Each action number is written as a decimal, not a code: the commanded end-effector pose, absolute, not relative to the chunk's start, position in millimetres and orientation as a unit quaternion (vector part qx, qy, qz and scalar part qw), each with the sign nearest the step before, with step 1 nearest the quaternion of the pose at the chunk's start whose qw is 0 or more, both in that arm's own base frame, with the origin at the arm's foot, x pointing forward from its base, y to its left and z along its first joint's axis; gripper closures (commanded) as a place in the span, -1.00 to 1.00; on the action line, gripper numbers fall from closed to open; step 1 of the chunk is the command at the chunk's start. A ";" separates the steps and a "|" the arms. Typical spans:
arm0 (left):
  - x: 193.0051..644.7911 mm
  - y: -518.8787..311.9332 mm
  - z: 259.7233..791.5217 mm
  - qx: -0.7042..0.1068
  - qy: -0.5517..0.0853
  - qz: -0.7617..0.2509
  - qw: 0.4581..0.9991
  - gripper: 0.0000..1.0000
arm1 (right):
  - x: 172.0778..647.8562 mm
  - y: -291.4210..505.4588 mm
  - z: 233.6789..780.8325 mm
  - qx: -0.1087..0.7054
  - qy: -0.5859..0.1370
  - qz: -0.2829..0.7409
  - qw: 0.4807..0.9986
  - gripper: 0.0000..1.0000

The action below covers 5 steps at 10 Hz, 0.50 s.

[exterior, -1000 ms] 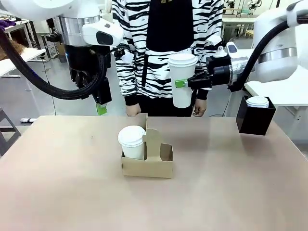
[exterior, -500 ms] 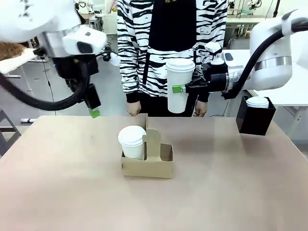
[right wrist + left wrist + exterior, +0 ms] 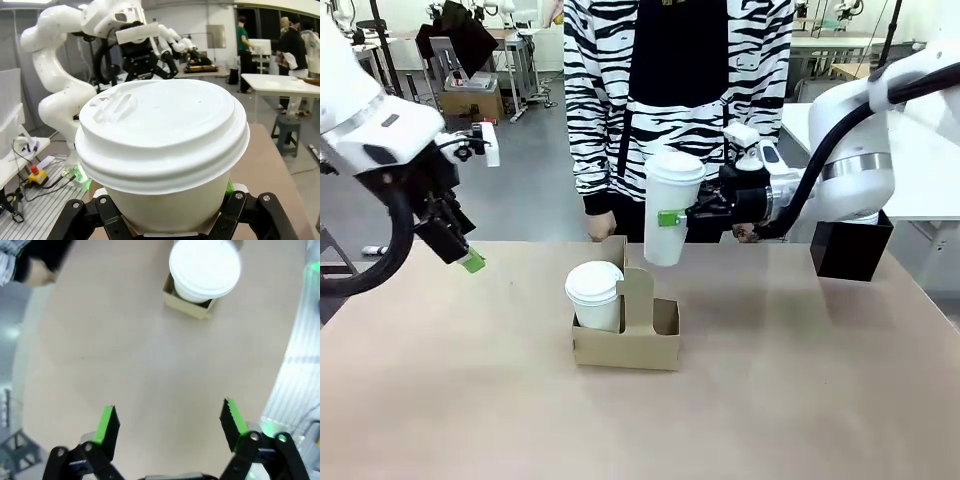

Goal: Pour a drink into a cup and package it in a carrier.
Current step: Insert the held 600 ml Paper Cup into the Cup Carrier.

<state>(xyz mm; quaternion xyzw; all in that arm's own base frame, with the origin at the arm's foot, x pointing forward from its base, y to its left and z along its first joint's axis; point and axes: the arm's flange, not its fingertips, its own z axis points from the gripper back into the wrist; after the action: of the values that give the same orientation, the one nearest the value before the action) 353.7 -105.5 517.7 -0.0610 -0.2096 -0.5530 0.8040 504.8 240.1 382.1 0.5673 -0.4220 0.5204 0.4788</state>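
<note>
Tabletop (image 3: 800, 400) open around carrier (image 3: 625, 350); cup (image 3: 670, 215) aloft.

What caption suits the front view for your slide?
Right jaws grip a tall lidded cup in the air beyond the carrier holding a shorter cup.

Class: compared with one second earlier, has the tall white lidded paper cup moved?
Yes. The tall white lidded paper cup has shifted left and down, toward the static brown cardboard carrier.
</note>
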 end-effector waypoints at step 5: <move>353.6 -93.1 511.5 -0.067 -0.227 -0.555 0.797 -1.00 | 490.7 247.9 348.0 0.600 -0.386 0.542 0.444 -0.60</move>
<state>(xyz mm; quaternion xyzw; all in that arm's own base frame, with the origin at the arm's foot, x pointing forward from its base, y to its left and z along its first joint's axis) 353.2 -91.2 507.8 -0.0700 -0.2299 -0.5559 0.7958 493.2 251.8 347.3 0.5942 -0.3861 0.5332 0.4622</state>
